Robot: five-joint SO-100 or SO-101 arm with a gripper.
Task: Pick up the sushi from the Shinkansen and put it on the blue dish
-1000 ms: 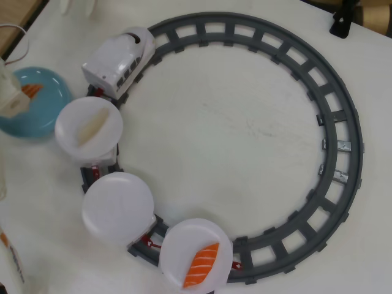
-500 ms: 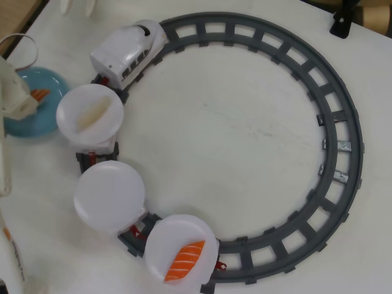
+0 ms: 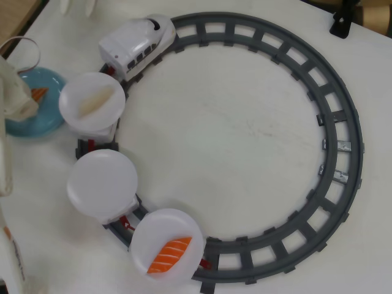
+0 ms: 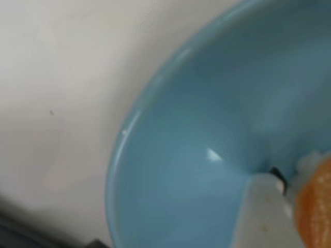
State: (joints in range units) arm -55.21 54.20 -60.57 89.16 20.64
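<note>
At the left edge of the overhead view, the jaws (image 3: pixel 27 101) hang over the blue dish (image 3: pixel 43 119) with the sushi (image 3: pixel 38 94) at their tip, an orange piece with pale stripes. From the wrist view, the sushi (image 4: pixel 316 206) sits against a white finger (image 4: pixel 264 217) just above the blue dish (image 4: pixel 170 170), but I cannot tell if the jaws grip it or have let it go, and I cannot tell if it touches the dish. On the white worktop (image 3: pixel 233 135) the train (image 3: pixel 136 44) stands on the grey round track (image 3: pixel 343 122) at the upper left, pulling three white plates. One plate (image 3: pixel 92 103) carries a whitish piece (image 3: pixel 95 101), the middle plate (image 3: pixel 101 185) is bare, and the last plate (image 3: pixel 162 250) carries a bright orange piece (image 3: pixel 168 255). I judge the task is nearly finished: the sushi is off the train and over the dish. What is left is to release it there and take the arm away.
</note>
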